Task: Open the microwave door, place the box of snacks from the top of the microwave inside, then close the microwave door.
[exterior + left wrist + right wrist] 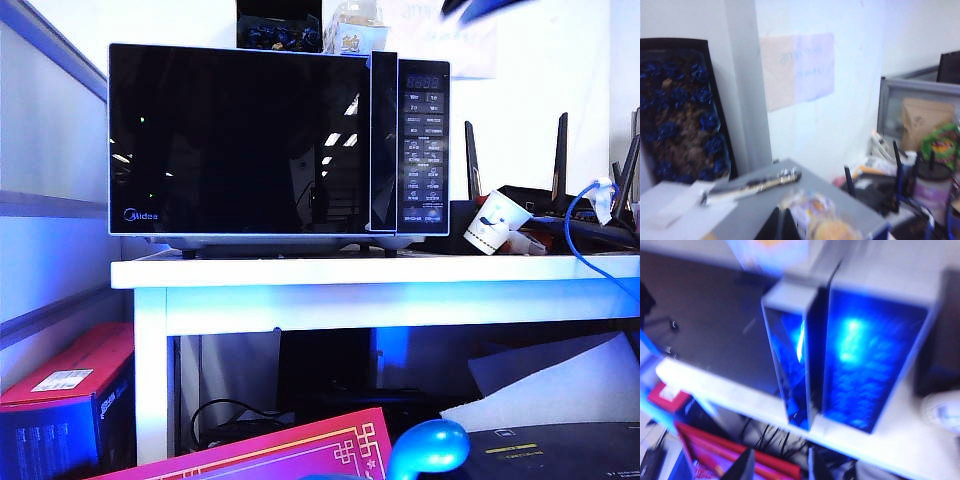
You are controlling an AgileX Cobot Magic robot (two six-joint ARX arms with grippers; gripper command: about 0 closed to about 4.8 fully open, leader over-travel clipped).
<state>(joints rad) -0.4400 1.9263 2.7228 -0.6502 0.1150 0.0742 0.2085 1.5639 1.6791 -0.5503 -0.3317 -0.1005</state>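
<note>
The microwave (423, 150) stands on a white table (350, 272). Its glossy black microwave door (240, 140) is shut, with the handle strip (383, 140) standing out, and the right wrist view shows a gap between that strip (790, 365) and the button panel (870, 365). The box of snacks (352, 38) sits on the microwave's top. My left gripper (782, 226) is shut and empty above that top, with the blurred snack box (815, 217) just beside its fingertips. My right gripper (780, 467) is open and empty in front of the door's handle edge, high above the table.
A dark box with blue markings (680, 115) leans against the wall on the microwave, with a pen (755, 184) and white paper (675, 210) beside it. A tipped paper cup (497, 222), routers with antennas (560, 200) and a blue cable lie right of the microwave. Boxes (70, 400) sit under the table.
</note>
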